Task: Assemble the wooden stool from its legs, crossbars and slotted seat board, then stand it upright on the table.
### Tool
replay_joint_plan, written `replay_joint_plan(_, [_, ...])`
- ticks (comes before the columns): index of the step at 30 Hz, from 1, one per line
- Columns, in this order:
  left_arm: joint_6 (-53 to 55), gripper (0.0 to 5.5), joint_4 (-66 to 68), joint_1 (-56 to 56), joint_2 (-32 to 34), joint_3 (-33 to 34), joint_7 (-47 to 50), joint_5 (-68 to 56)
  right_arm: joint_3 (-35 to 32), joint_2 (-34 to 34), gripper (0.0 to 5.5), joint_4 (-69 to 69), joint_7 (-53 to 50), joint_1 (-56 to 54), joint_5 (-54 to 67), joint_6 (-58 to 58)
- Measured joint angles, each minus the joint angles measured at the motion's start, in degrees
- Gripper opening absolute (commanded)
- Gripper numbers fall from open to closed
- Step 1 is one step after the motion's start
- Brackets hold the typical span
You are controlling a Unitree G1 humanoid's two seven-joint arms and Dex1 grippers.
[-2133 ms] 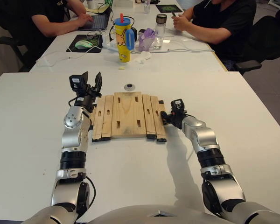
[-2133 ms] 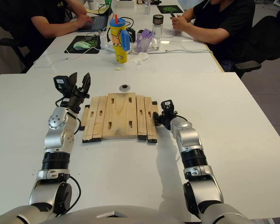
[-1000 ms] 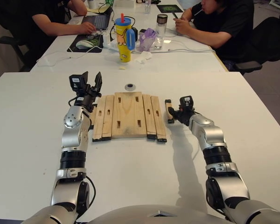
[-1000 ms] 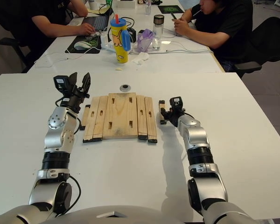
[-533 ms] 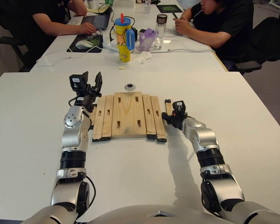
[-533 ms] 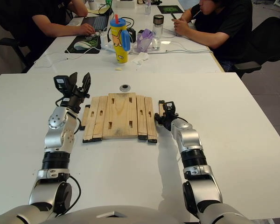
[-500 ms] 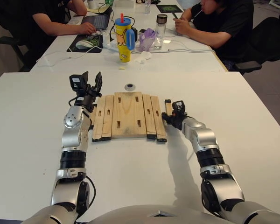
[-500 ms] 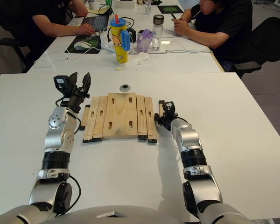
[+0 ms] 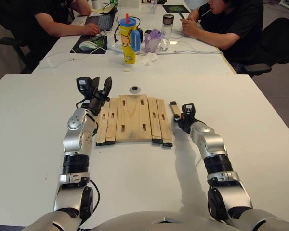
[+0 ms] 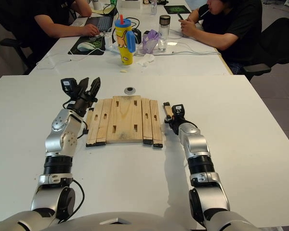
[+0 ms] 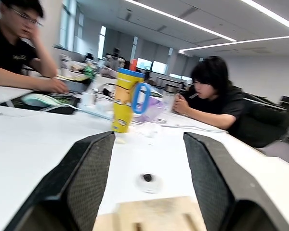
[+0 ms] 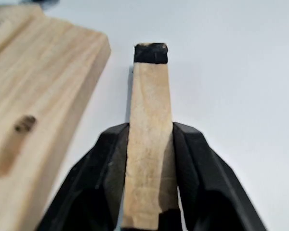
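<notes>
Right wrist view: right claw (image 12: 151,131) clamps black-tipped bar (image 12: 150,91), near end cut off; left claw (image 11: 149,139) gapes empty, ten o'clock of seat board (image 9: 131,118).

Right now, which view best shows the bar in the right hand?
Right wrist view: the bar sits close, gripped by the right hand, black end cap ahead, beside a slotted board. Both eye views show it small, just right of that board.

The right pincer (image 12: 149,187) clamps a wooden crossbar (image 12: 149,125) beside the seat board (image 12: 33,96) on the table (image 12: 231,72).
</notes>
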Motion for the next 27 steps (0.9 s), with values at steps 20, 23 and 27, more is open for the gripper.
replay_joint_plan(20, [32.31, 2.63, -6.96, -7.12, -3.01, 5.15, 0.83, -32.9, 8.13, 1.56, 1.31, -16.57, 21.81, 4.32, 6.82, -20.77])
replay_joint_plan(23, [32.58, 2.39, -6.96, -7.14, -2.83, 4.98, 1.08, -32.51, 8.71, 1.52, 1.31, -16.9, 22.39, 4.76, 6.81, -21.38])
replay_joint_plan(27, [32.69, 1.88, -6.96, -7.49, -2.84, 6.19, 1.84, -33.05, 9.21, 1.3, 1.31, -16.97, 22.44, 4.86, 6.66, -22.04])
